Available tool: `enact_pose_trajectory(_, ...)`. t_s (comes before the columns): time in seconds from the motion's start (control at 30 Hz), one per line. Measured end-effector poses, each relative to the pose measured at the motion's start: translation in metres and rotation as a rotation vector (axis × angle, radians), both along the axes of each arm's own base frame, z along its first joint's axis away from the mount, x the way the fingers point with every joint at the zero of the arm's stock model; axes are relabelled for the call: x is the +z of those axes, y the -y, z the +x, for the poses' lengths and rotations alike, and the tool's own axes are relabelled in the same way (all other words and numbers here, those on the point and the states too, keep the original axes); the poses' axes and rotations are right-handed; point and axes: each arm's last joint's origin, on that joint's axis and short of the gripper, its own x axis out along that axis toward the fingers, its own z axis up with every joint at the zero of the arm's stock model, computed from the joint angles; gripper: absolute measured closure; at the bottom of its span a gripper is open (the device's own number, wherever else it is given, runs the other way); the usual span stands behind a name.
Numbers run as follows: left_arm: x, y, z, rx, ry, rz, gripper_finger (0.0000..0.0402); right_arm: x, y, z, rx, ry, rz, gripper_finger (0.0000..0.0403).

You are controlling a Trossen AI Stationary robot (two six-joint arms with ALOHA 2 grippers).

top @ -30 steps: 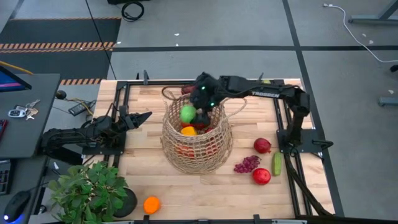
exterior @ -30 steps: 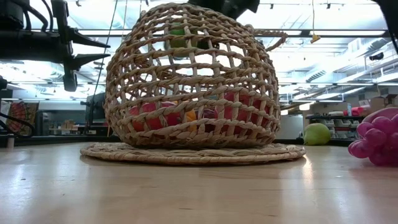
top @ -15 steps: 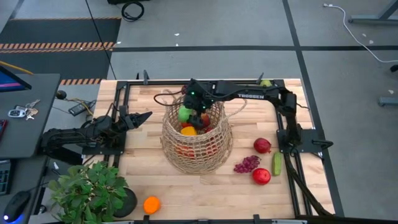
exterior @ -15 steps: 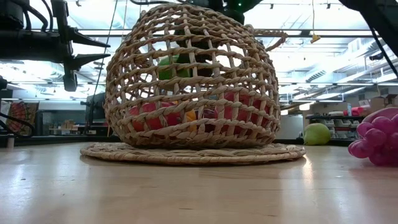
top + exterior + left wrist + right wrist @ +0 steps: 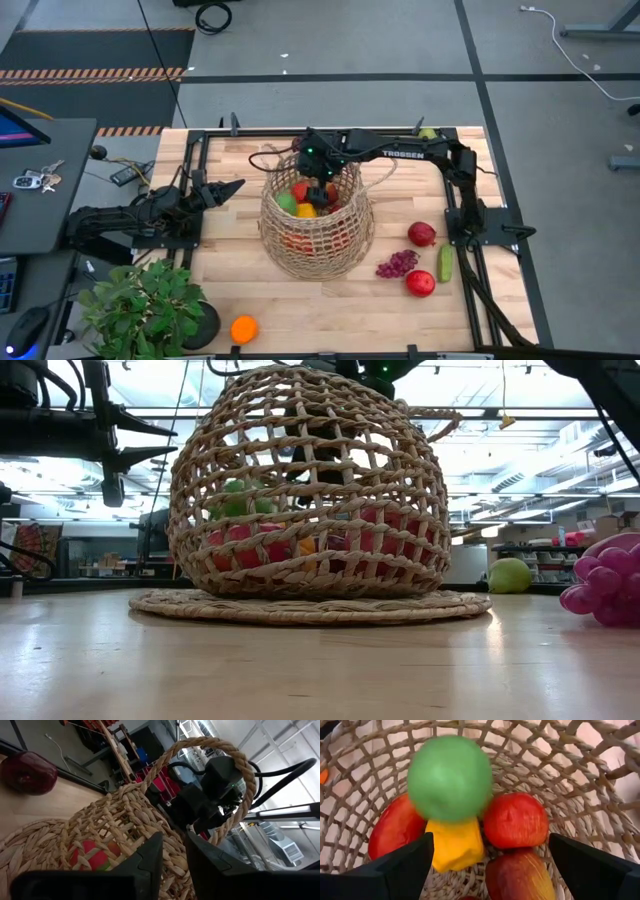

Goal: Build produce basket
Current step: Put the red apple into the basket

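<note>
Pale planked wood makes up the tabletop [image 5: 300, 300], smooth and light-grained, framed by dark rails. On it I see the basket [image 5: 316, 232], a big round-bellied thing of tan open-weave wicker with thin twisted loop handles at the rim; in the low view it sits on a flat woven mat [image 5: 310, 606] of the same fibre.

A leafy green potted plant [image 5: 140, 308] stands at the near left corner of the tabletop.

My right arm reaches in from the far right side and its right claw [image 5: 318, 187] hangs over the basket's mouth with its fingers spread wide, holding nothing. Through its wrist camera I look down into the basket: a smooth round green apple [image 5: 449, 777] is just beneath the claw, free of both fingers, above glossy red fruits [image 5: 515, 820] and a blocky yellow piece [image 5: 455, 845] lying on the woven bottom.

My left arm rests low at the left edge of the tabletop, well apart from the basket, and its left claw [image 5: 228, 187] is slightly open on nothing.

Outside the basket, to its right, lie a dark red apple [image 5: 422, 234], a knobbly bunch of purple grapes [image 5: 397, 264], a short green cucumber [image 5: 445, 263] and another red apple [image 5: 420, 283]. A small round orange [image 5: 244, 328] sits near the plant.
</note>
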Motion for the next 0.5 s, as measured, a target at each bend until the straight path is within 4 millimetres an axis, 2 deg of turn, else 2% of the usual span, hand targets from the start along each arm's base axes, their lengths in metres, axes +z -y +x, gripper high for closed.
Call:
enact_pose_trajectory(0.1,0.0,0.0,0.0,0.0,0.0,0.0,0.0312,0.007,0.001,0.001,0.0,0.014,-0.003,0.0006)
enact_pose_trajectory(0.17,0.0,0.0,0.0,0.0,0.0,0.0,0.0311,0.018,0.003,0.002,-0.003,0.047,-0.009,0.0004)
enact_pose_trajectory(0.5,0.0,0.0,0.0,0.0,0.0,0.0,0.0317,0.111,0.031,-0.018,-0.071,0.212,-0.076,0.0005)
